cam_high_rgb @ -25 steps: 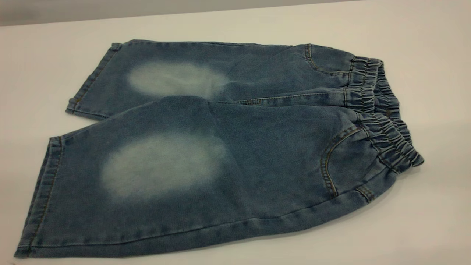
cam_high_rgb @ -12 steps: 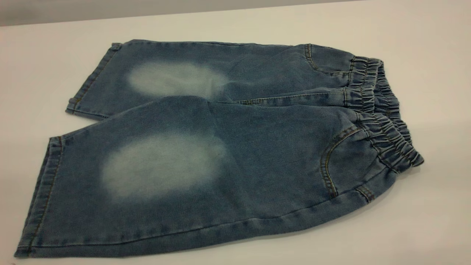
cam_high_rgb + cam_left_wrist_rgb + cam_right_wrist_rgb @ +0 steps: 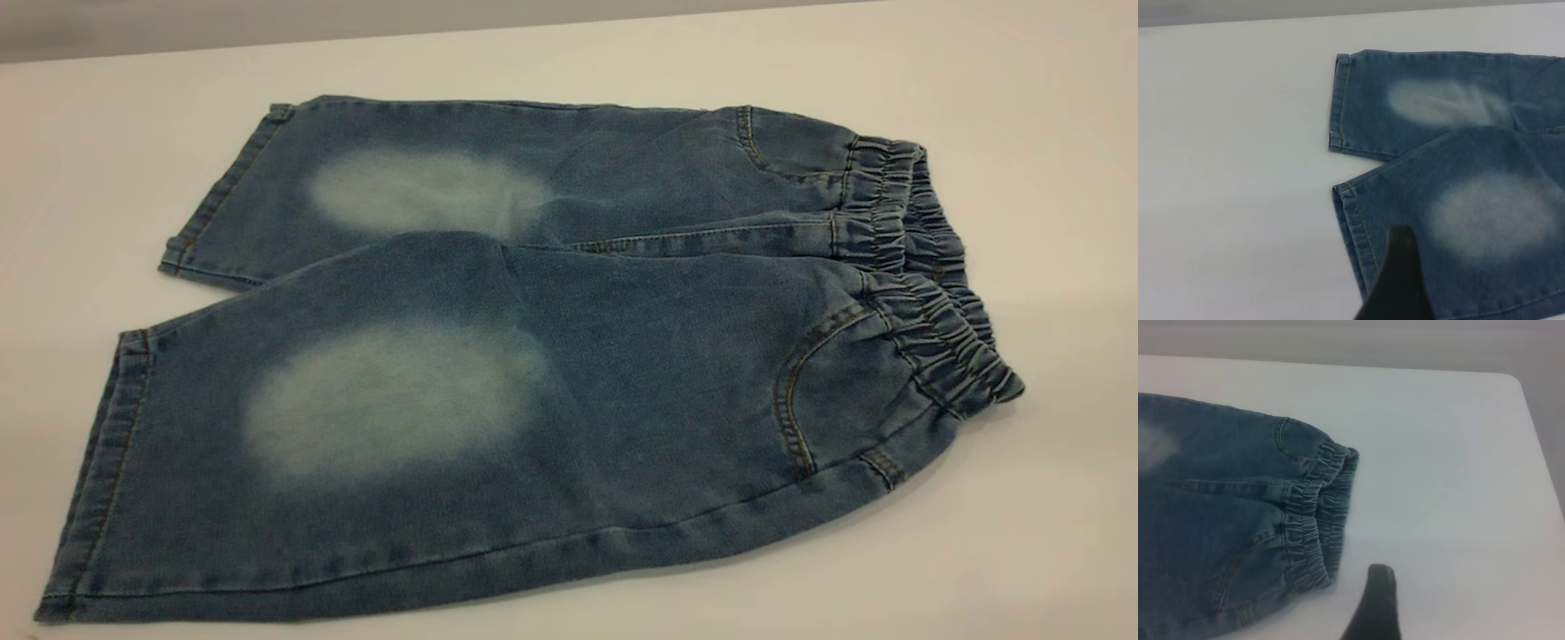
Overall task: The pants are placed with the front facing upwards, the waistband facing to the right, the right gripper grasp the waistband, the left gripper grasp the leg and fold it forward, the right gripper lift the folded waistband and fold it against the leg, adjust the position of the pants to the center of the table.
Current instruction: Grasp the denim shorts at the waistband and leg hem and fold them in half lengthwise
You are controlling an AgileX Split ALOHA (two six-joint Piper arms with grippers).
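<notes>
The blue denim pants (image 3: 533, 356) lie flat on the white table (image 3: 1022, 133), front up, with both legs reaching left. The ruffled waistband (image 3: 925, 293) is at the right end. Neither gripper shows in the exterior view. In the left wrist view my left gripper (image 3: 1465, 267) hangs over the near leg (image 3: 1471, 220) close to its hem; one black finger (image 3: 1398, 280) shows with nothing against it. In the right wrist view my right gripper (image 3: 1438, 593) is over bare table (image 3: 1438, 453) just beside the waistband (image 3: 1315, 513). Its one visible finger (image 3: 1377, 600) holds nothing.
The table's far edge (image 3: 444, 36) meets a grey wall behind the pants. The right wrist view shows the table's rounded corner (image 3: 1511, 380) beyond the waistband. White surface lies left of the leg hems (image 3: 1238, 167) and right of the waistband.
</notes>
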